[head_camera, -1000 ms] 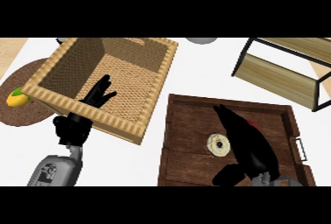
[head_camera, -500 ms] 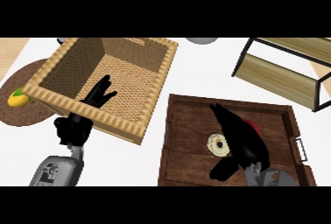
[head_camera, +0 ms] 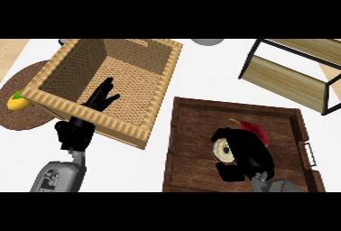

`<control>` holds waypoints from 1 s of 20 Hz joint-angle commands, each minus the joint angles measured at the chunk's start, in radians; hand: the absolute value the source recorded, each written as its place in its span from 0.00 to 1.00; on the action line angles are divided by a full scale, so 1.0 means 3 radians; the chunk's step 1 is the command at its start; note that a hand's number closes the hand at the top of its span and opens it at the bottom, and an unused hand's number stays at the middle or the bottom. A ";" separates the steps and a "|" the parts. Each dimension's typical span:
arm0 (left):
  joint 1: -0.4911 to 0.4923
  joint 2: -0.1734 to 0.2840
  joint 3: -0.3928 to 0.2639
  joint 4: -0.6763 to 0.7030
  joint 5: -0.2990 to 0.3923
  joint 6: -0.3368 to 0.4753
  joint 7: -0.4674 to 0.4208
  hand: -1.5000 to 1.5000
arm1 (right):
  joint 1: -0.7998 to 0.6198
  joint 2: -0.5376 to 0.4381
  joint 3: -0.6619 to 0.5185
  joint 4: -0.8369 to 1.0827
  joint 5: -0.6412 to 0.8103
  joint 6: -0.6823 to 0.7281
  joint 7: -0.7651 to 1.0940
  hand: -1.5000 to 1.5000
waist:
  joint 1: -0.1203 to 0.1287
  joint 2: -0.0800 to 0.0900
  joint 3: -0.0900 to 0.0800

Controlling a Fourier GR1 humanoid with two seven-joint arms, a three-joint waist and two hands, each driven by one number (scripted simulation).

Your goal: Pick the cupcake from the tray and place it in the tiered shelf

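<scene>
The cupcake (head_camera: 222, 150) lies in the dark wooden tray (head_camera: 193, 118) at the lower right; a pale round face of it and a separate red thing beside it show. My right hand (head_camera: 245, 152) covers it from the near side, its fingers curled round it. The tiered shelf (head_camera: 293, 74), a black frame with light wood boards, stands at the upper right beyond the tray. My left hand (head_camera: 81, 131) rests at the lower left, fingers straight and pointing up over the near rim of a wicker basket.
A big wicker basket (head_camera: 143, 52) fills the upper left, close beside the tray. Left of it lies a round brown mat (head_camera: 20, 122) with a yellow-green fruit (head_camera: 18, 102). A grey round object (head_camera: 208, 41) peeks in at the top.
My right hand's fingers, straight and stretched over the tray before, have curled down round the cupcake. The left hand has stayed still.
</scene>
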 commanded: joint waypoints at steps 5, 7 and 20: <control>0.0098 0.0019 -0.0005 0.0016 -0.0145 -0.0088 0.0066 0.50 | 0.0003 0.0065 0.0017 -0.0149 0.0301 0.0130 -0.0076 1.00 | -0.0004 0.0023 -0.0011; 0.0000 -0.0036 -0.0095 0.0113 -0.0164 -0.0045 0.0079 0.50 | -0.0479 0.0458 -0.0268 0.0533 0.0387 -0.0171 0.0361 1.00 | 0.0037 0.0040 -0.0010; 0.0027 -0.0060 -0.0106 0.0154 -0.0124 -0.0075 -0.0051 0.50 | -0.1705 0.0813 -0.0489 0.1586 0.0679 -0.2014 0.1599 1.00 | 0.0137 0.0054 -0.0009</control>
